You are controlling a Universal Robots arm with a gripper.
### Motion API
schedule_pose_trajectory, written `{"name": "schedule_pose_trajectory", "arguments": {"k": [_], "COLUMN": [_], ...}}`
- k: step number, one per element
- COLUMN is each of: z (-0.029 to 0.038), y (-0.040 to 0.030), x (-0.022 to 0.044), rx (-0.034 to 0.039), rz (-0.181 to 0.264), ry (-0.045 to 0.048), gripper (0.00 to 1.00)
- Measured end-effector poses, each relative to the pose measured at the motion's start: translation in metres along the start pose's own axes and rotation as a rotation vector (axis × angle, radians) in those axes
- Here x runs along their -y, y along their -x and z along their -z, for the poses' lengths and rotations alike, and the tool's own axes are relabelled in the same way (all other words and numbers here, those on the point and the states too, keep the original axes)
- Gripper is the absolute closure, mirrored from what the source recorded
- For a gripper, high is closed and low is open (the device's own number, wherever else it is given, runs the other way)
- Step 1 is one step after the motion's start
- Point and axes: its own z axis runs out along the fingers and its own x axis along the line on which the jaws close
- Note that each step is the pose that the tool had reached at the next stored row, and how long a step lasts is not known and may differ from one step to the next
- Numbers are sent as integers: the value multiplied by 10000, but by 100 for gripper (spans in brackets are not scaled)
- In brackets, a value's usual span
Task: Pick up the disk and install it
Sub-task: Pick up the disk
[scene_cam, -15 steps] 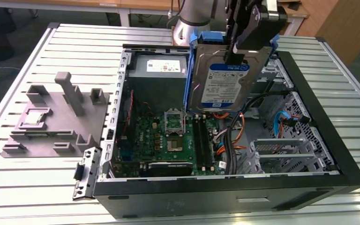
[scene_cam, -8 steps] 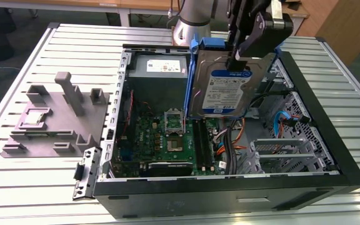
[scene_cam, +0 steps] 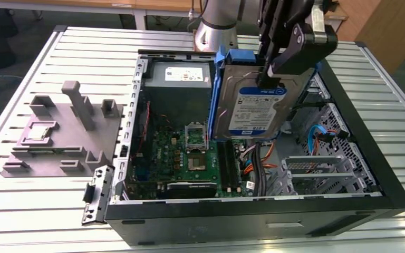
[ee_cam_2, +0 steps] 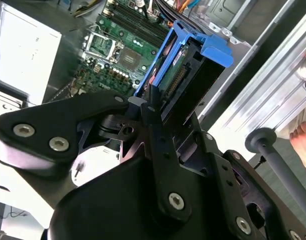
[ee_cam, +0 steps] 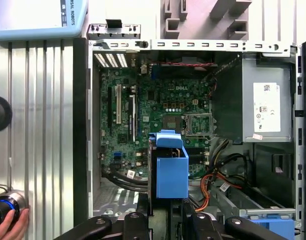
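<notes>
I have the gripper (scene_cam: 267, 79) clamped on the disk (scene_cam: 255, 113) (label side showing), upright above the open case (scene_cam: 259, 216), two o'clock from the motherboard (scene_cam: 188, 158) in the exterior view.

Orange cables (scene_cam: 250, 167) and drive cage (scene_cam: 320, 167) crowd room near the disk (scene_cam: 255, 113).

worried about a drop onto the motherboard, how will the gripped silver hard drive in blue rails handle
Probably rigid: the silver metal hard drive with blue plastic rails hangs unbent from the end effector. Its metal body is likely heavy for its size. Gripped at its top alone, it may swing or slip.
</notes>
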Motion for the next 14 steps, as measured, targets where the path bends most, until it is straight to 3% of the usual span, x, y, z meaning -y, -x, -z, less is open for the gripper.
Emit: {"name": "schedule_pose_trajectory", "arguments": {"k": [14], "z": [7], "y": [-232], "x": [4], "rx": [0], "rz": [-1], "ry": [0], "gripper": [65]}}
